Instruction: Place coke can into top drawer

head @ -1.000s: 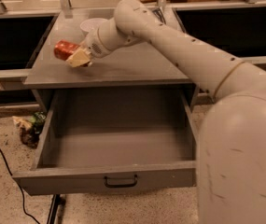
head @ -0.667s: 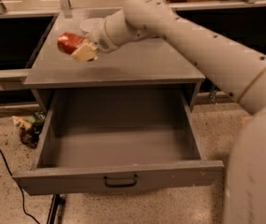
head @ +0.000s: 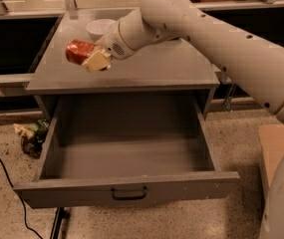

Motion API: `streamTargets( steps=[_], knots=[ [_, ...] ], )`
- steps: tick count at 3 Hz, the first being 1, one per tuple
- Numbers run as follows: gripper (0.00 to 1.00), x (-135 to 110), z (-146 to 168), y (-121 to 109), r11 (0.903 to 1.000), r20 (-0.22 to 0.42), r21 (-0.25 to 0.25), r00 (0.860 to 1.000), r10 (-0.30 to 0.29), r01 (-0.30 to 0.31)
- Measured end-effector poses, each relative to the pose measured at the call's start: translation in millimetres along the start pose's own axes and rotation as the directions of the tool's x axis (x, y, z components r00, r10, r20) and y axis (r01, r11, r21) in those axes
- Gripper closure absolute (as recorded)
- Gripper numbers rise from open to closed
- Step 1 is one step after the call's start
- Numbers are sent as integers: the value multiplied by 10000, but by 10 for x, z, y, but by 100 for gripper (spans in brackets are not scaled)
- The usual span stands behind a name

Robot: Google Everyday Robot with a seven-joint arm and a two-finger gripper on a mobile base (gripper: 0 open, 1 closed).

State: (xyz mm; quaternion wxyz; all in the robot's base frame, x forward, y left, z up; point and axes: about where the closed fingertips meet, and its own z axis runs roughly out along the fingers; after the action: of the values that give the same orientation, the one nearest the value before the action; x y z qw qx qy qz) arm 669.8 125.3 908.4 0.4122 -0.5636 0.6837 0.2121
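The coke can (head: 78,51) is red-orange and lies on its side in my gripper (head: 90,59), which is shut on it. The gripper holds the can in the air above the left part of the grey cabinet top (head: 146,66). The top drawer (head: 126,190) stands pulled fully open below, a deep grey box with nothing in it and a small black bar handle (head: 129,194) at the centre of its front panel. My arm reaches in from the upper right.
A white bowl (head: 99,29) stands at the back left of the cabinet top, just behind the gripper. Crumpled litter (head: 32,136) lies on the speckled floor left of the drawer. A black cable (head: 9,185) runs along the floor at lower left. A cardboard box (head: 276,143) stands at right.
The gripper has lifted the coke can off the cabinet top and now holds it clear of the surface. The arm has swung higher. The drawer has not moved.
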Motion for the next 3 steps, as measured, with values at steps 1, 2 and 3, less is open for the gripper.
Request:
streamTargets(
  steps=[1, 2, 3],
  knots=[
    [100, -12, 0, 103, 9980, -141, -415, 9987, -493, 487],
    [100, 12, -152, 441, 9919, -392, -587, 9925, -1155, 1131],
    [100, 318, -231, 881, 9957, -721, -510, 9941, -806, 770]
  ],
)
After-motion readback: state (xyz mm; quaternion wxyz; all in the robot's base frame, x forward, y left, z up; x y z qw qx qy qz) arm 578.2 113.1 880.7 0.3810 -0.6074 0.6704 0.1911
